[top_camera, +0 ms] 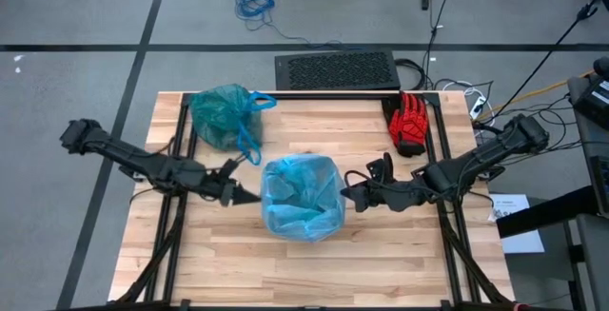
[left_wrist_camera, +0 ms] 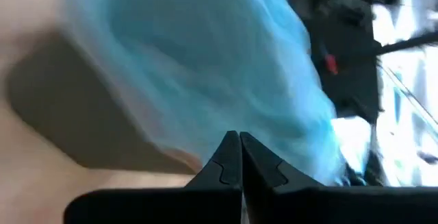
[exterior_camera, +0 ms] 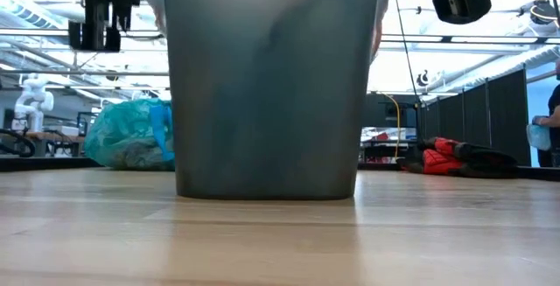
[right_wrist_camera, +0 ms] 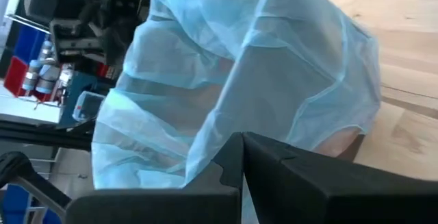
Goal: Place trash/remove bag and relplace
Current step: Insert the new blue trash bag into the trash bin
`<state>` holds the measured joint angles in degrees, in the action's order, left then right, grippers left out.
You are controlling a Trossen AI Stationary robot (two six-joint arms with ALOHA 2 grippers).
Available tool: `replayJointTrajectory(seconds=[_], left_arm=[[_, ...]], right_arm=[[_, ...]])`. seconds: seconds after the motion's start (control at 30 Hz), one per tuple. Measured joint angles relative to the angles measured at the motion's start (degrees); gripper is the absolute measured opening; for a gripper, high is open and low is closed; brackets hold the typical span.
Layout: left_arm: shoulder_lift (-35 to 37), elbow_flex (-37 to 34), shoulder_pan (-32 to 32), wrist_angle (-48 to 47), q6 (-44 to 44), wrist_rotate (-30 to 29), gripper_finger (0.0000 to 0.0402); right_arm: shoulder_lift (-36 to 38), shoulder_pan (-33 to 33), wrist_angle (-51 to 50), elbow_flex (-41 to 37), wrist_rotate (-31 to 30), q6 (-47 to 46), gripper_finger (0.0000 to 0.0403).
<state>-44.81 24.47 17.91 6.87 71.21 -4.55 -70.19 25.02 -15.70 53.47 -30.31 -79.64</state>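
Two arms are flanking the bin point(top_camera: 303, 230) from above; left gripper point(top_camera: 249, 195) and right gripper point(top_camera: 350, 197) are pinched fully closed, holding nothing, just beside the sky-blue liner point(top_camera: 300, 183); the bag point(top_camera: 221, 114) is sitting tied at the table's far left, well away from the red glove point(top_camera: 410, 124); low view is showing it slumping, soft, light; I'd be grabbing its blue handle loops point(top_camera: 253, 146); wrist views are showing closed tips against the thin, slippery liner.

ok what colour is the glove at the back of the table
Red with black markings; the glove shows best in the high view.
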Motion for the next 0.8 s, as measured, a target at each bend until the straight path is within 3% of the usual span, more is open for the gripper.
replayJointTrajectory(seconds=[0.2,0.5,0.8], left_arm=[[-5.5,0.1,3.6,8.2,0.1,-2.5,0.0],[-14.6,0.1,3.5,9.3,0.1,-1.8,0.0],[-19.3,0.1,2.8,9.4,-1.0,-1.7,0.0]], right_arm=[[-0.1,1.1,-0.3,0.0,0.5,-0.7,0.0],[-3.1,-0.1,-4.4,0.1,2.7,-3.5,0.0],[-8.1,-2.5,-5.6,0.1,9.1,-2.7,0.0]])
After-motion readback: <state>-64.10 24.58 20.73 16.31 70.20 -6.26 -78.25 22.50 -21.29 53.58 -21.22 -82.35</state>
